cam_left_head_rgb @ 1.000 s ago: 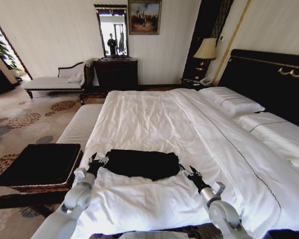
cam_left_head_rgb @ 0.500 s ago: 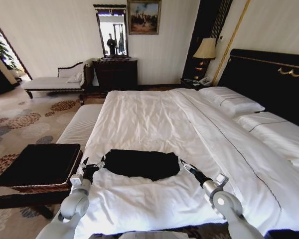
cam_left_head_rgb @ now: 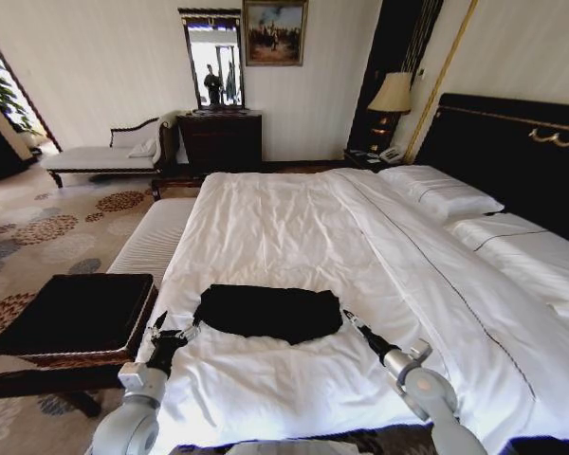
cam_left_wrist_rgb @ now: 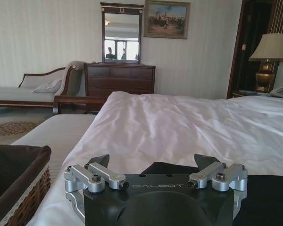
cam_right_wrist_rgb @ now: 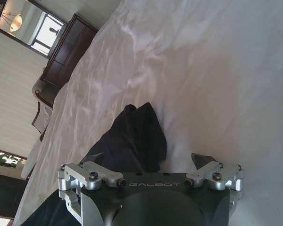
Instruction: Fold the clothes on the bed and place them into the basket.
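Note:
The clothes (cam_left_head_rgb: 266,313), a black folded bundle, lie on the white duvet of the bed (cam_left_head_rgb: 303,218) near its foot. My left gripper (cam_left_head_rgb: 175,333) is open just off the bundle's left end, over the bed's left edge. My right gripper (cam_left_head_rgb: 351,320) is open just off the bundle's right end. In the left wrist view the left gripper (cam_left_wrist_rgb: 151,160) has its fingers spread, with the clothes (cam_left_wrist_rgb: 269,197) lying just beyond them. The right gripper (cam_right_wrist_rgb: 146,160) is likewise spread in the right wrist view, and the clothes (cam_right_wrist_rgb: 137,132) lie on the duvet ahead of it. The basket (cam_left_head_rgb: 76,318), brown wicker with a black lining, stands on a bench left of the bed; its wall (cam_left_wrist_rgb: 23,193) is close beside the left gripper.
A long white bench (cam_left_head_rgb: 152,242) runs along the bed's left side behind the basket. Pillows (cam_left_head_rgb: 446,194) and a black headboard (cam_left_head_rgb: 512,152) are at the right. A chaise longue (cam_left_head_rgb: 104,156), a dark dresser (cam_left_head_rgb: 220,137) and a lamp (cam_left_head_rgb: 392,95) stand by the far wall.
The left gripper has shifted and the right gripper has turned, both staying near the ends of the clothes. The folded clothes stay where they were.

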Robot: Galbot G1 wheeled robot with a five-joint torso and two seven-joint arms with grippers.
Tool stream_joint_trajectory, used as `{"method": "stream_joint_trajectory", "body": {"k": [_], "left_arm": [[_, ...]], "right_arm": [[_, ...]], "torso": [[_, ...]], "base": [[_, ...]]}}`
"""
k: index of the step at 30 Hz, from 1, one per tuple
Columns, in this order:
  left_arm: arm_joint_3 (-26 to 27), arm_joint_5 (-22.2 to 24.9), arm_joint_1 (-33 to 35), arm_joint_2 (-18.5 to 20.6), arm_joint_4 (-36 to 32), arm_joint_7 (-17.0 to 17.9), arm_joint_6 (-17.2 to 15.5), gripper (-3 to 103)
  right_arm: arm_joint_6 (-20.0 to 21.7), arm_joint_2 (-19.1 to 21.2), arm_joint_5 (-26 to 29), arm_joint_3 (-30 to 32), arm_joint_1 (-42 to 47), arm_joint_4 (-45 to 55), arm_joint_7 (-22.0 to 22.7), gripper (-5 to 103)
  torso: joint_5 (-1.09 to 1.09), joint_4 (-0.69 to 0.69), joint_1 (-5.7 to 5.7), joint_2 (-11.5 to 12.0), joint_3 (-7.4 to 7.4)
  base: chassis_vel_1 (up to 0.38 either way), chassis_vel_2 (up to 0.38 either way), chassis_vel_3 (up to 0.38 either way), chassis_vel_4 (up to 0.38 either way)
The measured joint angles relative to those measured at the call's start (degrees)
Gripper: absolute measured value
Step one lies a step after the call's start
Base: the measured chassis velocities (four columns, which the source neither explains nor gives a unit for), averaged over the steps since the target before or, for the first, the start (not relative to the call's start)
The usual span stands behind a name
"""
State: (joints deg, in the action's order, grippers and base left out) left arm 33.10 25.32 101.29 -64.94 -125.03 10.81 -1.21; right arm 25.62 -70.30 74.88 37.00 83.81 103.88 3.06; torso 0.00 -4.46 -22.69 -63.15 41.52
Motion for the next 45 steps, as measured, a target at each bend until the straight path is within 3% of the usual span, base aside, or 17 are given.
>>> {"method": "stream_joint_trajectory", "body": {"k": [16,25,28,30,31,33,36,38,40,43,45], "left_arm": [[0.71,-0.19,0.98,-0.39,-0.66,-0.13,-0.39,100],[0.68,-0.16,0.90,-0.37,-0.57,-0.13,-0.43,100],[0.67,-0.15,0.87,-0.37,-0.53,-0.12,-0.44,100],[0.66,-0.15,0.87,-0.36,-0.53,-0.12,-0.45,100],[0.66,-0.14,0.86,-0.36,-0.52,-0.12,-0.45,100],[0.65,-0.13,0.85,-0.36,-0.51,-0.12,-0.47,100],[0.64,-0.12,0.85,-0.35,-0.50,-0.12,-0.48,100],[0.63,-0.11,0.84,-0.35,-0.49,-0.12,-0.49,100],[0.63,-0.11,0.84,-0.35,-0.49,-0.12,-0.49,100],[0.61,-0.09,0.84,-0.35,-0.47,-0.12,-0.50,100],[0.61,-0.09,0.85,-0.35,-0.47,-0.12,-0.50,100]], "right_arm": [[0.22,-3.38,-0.10,-4.39,-3.99,-3.35,0.10,100],[-0.13,-5.78,-0.82,-5.80,-9.53,-10.27,-0.14,101],[-0.50,-6.35,-0.87,-5.77,-10.85,-12.03,-0.37,92],[-0.52,-6.37,-0.83,-5.70,-10.92,-12.07,-0.42,92],[-0.52,-6.38,-0.81,-5.65,-10.93,-12.04,-0.46,81],[-0.53,-6.35,-0.82,-5.60,-10.91,-11.92,-0.54,70],[-0.52,-6.35,-0.80,-5.57,-10.98,-11.91,-0.57,65],[-0.53,-6.38,-0.77,-5.54,-11.21,-11.91,-0.60,48],[-0.53,-6.40,-0.76,-5.54,-11.24,-11.90,-0.61,48],[-0.59,-6.53,-0.68,-5.51,-11.46,-11.68,-0.64,32],[-0.60,-6.53,-0.63,-5.50,-11.52,-11.59,-0.64,32]], "torso": [[-0.01,-0.01,0.00,0.00,0.00],[-0.03,-0.01,0.00,-0.01,-0.01],[-0.01,-0.01,0.00,-0.01,0.00],[-0.01,-0.01,0.00,-0.01,0.00],[0.00,0.00,0.00,-0.01,0.01],[0.01,0.00,0.00,0.01,0.01],[0.01,0.00,0.00,0.01,0.01],[0.02,0.01,-0.01,0.01,0.01],[0.02,0.01,-0.01,0.01,0.01],[0.02,0.01,-0.01,0.01,0.01],[0.02,0.01,-0.01,0.01,0.01]], "base": [[0.000,0.000,0.000,0.000],[0.000,0.000,0.000,0.000],[0.000,0.000,0.000,0.000],[0.000,0.000,0.000,0.000],[0.000,0.000,0.000,0.000],[0.000,0.000,0.000,0.000],[0.000,0.000,0.000,0.000],[0.000,0.000,0.000,0.000],[0.000,0.000,0.000,0.000],[0.000,0.000,0.000,0.000],[0.000,0.000,0.000,0.000]]}}
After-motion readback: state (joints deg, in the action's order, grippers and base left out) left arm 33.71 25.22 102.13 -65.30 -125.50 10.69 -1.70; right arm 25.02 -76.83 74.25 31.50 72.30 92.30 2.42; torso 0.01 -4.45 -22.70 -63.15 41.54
